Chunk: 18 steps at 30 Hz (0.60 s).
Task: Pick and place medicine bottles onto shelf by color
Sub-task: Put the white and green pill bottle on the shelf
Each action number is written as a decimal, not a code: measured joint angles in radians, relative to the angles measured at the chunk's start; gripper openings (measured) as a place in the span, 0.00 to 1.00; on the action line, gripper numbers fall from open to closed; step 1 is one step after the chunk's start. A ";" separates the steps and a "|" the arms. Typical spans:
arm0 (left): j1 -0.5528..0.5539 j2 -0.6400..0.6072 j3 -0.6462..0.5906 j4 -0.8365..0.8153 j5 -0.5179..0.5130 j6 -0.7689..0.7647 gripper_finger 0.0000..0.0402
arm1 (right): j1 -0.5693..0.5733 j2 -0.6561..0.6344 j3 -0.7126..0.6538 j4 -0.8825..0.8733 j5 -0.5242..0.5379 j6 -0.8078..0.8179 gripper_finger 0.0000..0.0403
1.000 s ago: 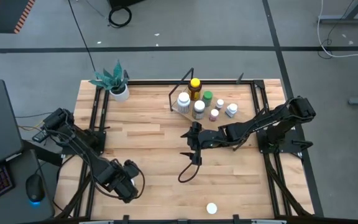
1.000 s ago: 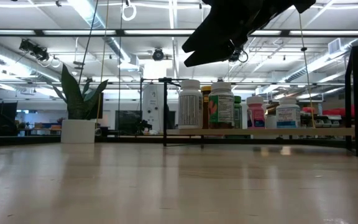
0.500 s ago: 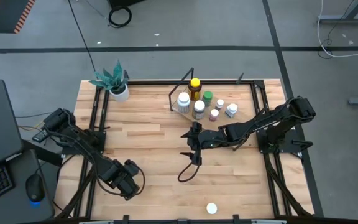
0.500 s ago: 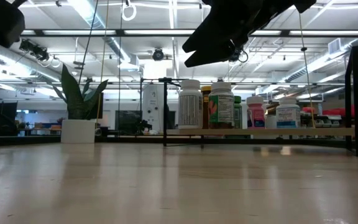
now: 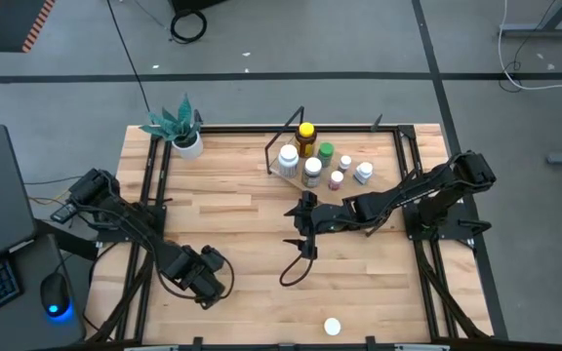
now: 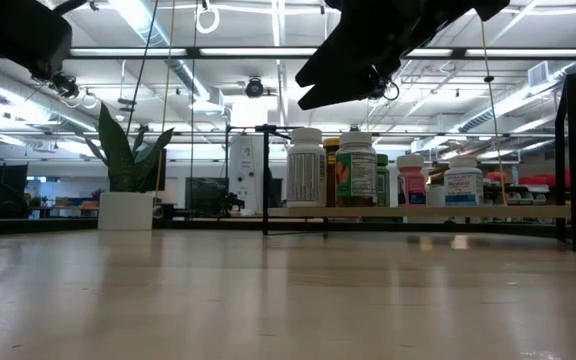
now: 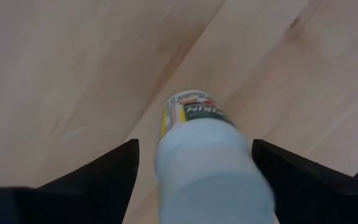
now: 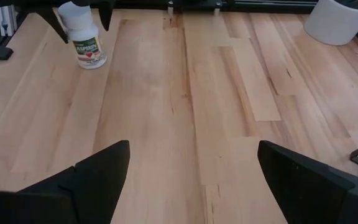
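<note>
The left gripper (image 7: 194, 171) hangs near the table's (image 5: 261, 229) front left corner, its fingers (image 7: 98, 174) spread to either side of a white aspirin bottle (image 7: 207, 158) without visibly touching it. The right gripper (image 8: 188, 171), wide open and empty, hovers mid-table. Seven bottles (image 5: 312, 159) stand on the shelf (image 5: 286, 172) by the back edge; a white cap (image 5: 332, 327) lies near the front edge.

Left gripper (image 5: 206, 275) low at the near-left (fingers spread), right gripper (image 5: 305, 226) open, mid-table.

Bottles (image 5: 312, 163) on shelf (image 5: 291, 172) at table's (image 5: 252, 214) far edge
</note>
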 joint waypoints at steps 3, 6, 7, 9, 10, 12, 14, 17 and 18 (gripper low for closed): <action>0.011 0.000 0.000 0.020 0.000 0.007 0.78 | 0.000 0.000 0.000 0.000 -0.007 0.000 0.90; 0.018 0.000 0.000 0.026 0.001 0.006 0.74 | 0.000 0.000 0.000 0.000 -0.014 0.000 0.90; 0.018 0.000 0.000 0.027 0.006 0.006 0.72 | 0.000 0.000 0.000 0.000 -0.015 0.000 0.90; 0.018 0.000 0.000 0.027 0.022 0.006 0.68 | 0.000 0.000 0.000 -0.002 -0.016 0.000 0.90; 0.018 0.000 0.000 0.027 0.031 0.002 0.66 | 0.000 0.000 0.000 -0.003 -0.016 0.000 0.90; 0.016 0.000 0.000 0.027 0.047 -0.013 0.63 | 0.000 0.000 0.000 -0.011 -0.016 0.003 0.90; 0.015 0.000 0.000 0.027 0.063 -0.023 0.61 | 0.000 0.000 0.000 -0.014 -0.016 0.006 0.90; 0.014 0.000 0.000 0.027 0.066 -0.035 0.61 | 0.000 0.000 0.000 -0.014 -0.016 0.007 0.90; 0.014 0.000 0.000 0.027 0.066 -0.034 0.62 | 0.000 0.000 0.000 -0.014 -0.016 0.007 0.90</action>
